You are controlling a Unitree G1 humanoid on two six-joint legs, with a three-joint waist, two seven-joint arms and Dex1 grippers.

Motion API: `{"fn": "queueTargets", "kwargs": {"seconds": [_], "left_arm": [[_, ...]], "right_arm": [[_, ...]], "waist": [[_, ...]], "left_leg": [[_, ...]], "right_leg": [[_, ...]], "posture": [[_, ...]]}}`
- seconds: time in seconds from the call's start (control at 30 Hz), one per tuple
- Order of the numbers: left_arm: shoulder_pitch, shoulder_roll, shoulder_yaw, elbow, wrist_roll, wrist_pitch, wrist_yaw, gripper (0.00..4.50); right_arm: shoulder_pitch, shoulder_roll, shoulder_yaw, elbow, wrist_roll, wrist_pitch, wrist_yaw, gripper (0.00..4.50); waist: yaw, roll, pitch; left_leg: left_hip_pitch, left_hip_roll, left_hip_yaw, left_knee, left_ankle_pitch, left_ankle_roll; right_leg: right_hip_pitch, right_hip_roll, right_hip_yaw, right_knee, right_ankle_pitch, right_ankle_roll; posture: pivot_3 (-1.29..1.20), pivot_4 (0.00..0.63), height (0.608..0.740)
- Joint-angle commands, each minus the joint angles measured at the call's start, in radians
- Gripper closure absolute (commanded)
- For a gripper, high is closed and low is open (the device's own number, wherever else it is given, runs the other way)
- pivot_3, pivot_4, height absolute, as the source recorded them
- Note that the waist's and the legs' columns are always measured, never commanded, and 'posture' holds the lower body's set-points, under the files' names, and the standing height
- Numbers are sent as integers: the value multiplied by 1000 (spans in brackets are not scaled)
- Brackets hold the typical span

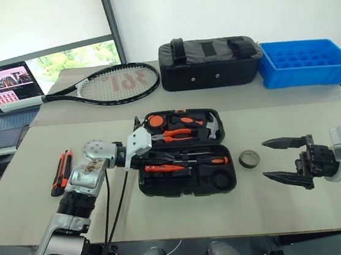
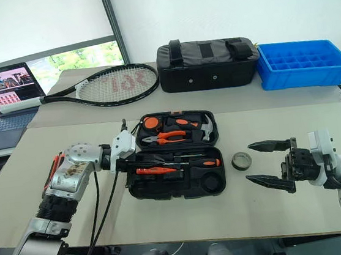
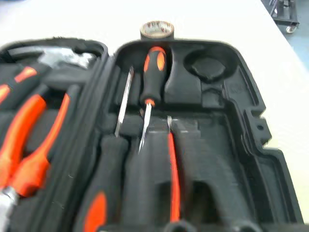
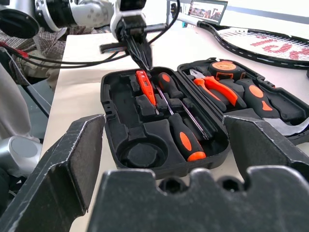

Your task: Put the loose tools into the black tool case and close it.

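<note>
The black tool case [image 1: 186,187] lies open at mid table with pliers, a hammer and screwdrivers [image 3: 153,72] in its slots. A slim orange tool [image 4: 145,87] lies in the near half. My left gripper [image 4: 144,60] is shut at the case's left edge, its tips just over that tool's end; I cannot tell whether they touch it. A small dark tape roll [image 1: 249,158] sits on the table right of the case. An orange-and-black knife-like tool [image 1: 60,172] lies left of my left arm. My right gripper [image 1: 264,160] hangs open and empty right of the roll.
A tennis racket [image 1: 110,85], a black fabric bag [image 1: 209,61] and a blue crate [image 1: 305,63] line the far side of the table. A laptop [image 1: 3,91] stands at the far left.
</note>
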Motion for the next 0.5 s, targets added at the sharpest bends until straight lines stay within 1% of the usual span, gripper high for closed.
{"fn": "queueTargets", "kwargs": {"seconds": [0.03,0.23,0.33,0.5], "left_arm": [[-13,10,-16,10,33,-50,-5,4455],[-15,12,-40,69,78,-106,-19,4455],[-19,14,-58,121,121,-170,-12,4455],[-30,-4,-52,195,131,-207,2,4455]], "right_arm": [[-14,-8,-23,-8,11,-20,6,0],[-14,-13,-26,-4,10,-21,9,0],[-10,-12,-27,-7,10,-21,8,0],[-1,-12,-29,-13,13,-19,8,0]], "waist": [[1,0,0],[-1,0,0],[-1,0,0],[2,0,0]], "left_leg": [[0,0,0,0,0,0],[0,0,0,0,0,0],[0,0,0,0,0,0],[0,0,0,0,0,0]], "right_leg": [[0,0,0,0,0,0],[0,0,0,0,0,0],[0,0,0,0,0,0],[0,0,0,0,0,0]], "posture": [[0,150,707],[0,150,707],[0,150,707],[0,150,707]]}}
